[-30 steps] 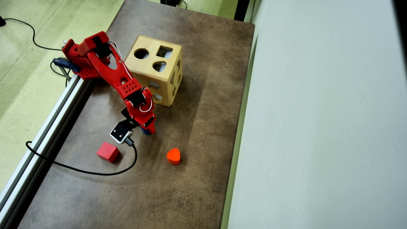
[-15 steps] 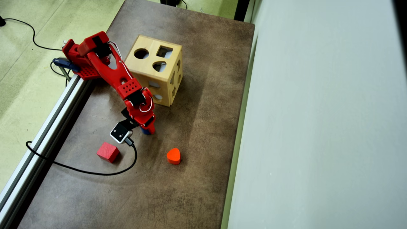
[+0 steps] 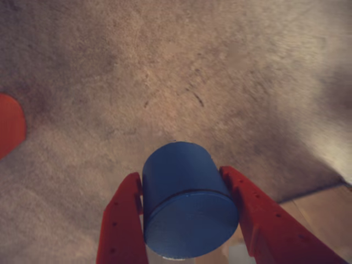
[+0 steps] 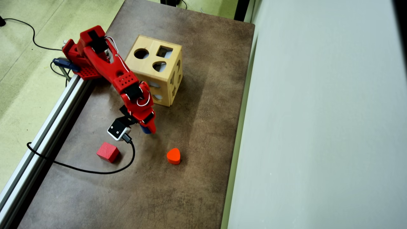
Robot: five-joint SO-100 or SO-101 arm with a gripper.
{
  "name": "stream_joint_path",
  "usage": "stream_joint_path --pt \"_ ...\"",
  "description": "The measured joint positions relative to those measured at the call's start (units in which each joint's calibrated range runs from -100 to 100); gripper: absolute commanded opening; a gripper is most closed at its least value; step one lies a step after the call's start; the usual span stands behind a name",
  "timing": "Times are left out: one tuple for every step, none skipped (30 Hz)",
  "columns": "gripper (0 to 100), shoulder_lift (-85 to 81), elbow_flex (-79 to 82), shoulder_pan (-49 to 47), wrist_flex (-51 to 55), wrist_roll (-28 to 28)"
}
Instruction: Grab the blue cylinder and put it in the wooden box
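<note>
Blue cylinder [image 3: 187,206] sits pinched between the two red fingers [image 3: 122,223] of the gripper [image 3: 187,190], its flat round end toward the wrist camera and brown tabletop [image 3: 165,71] behind it; in the overhead view only a sliver of it [image 4: 145,129] shows under the gripper [image 4: 148,128], near the tabletop's middle, nearer its left edge. Just beside the arm, the wooden box [image 4: 155,74] stands toward the far left corner, cutouts facing up. Toward the near edge lie a red cube [image 4: 108,152] and an orange heart-like block [image 4: 173,156], well apart.
</note>
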Motion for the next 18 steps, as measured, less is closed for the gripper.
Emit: stream_joint_path --pt "14 -0.9 0.0 0.0 1.0 0.0" --pt "14 -2.0 0.0 0.0 1.8 0.0" --pt "14 -3.1 0.0 0.0 2.3 0.0" --pt "14 -4.4 0.0 0.0 2.5 0.0" --pt "14 -5.8 0.0 0.0 2.7 0.0" --pt "14 -6.9 0.0 0.0 2.7 0.0" --pt "14 -8.2 0.0 0.0 2.7 0.0" --pt "14 -9.4 0.0 0.0 2.7 0.0" --pt "14 -10.3 0.0 0.0 2.7 0.0" --pt "14 -11.3 0.0 0.1 2.9 0.0" --pt "14 -12.2 0.0 0.1 3.0 0.0" --pt "14 -13.2 0.0 0.1 3.0 0.0" --pt "14 -14.3 0.0 0.1 3.1 0.0" --pt "14 -15.3 0.0 0.1 3.6 0.0" --pt "14 -16.4 0.0 0.1 4.4 0.0" --pt "14 -17.4 0.0 0.1 5.5 0.0" --pt "14 -18.3 0.0 0.1 6.5 0.0" --pt "14 -19.2 0.0 0.1 8.0 0.0"
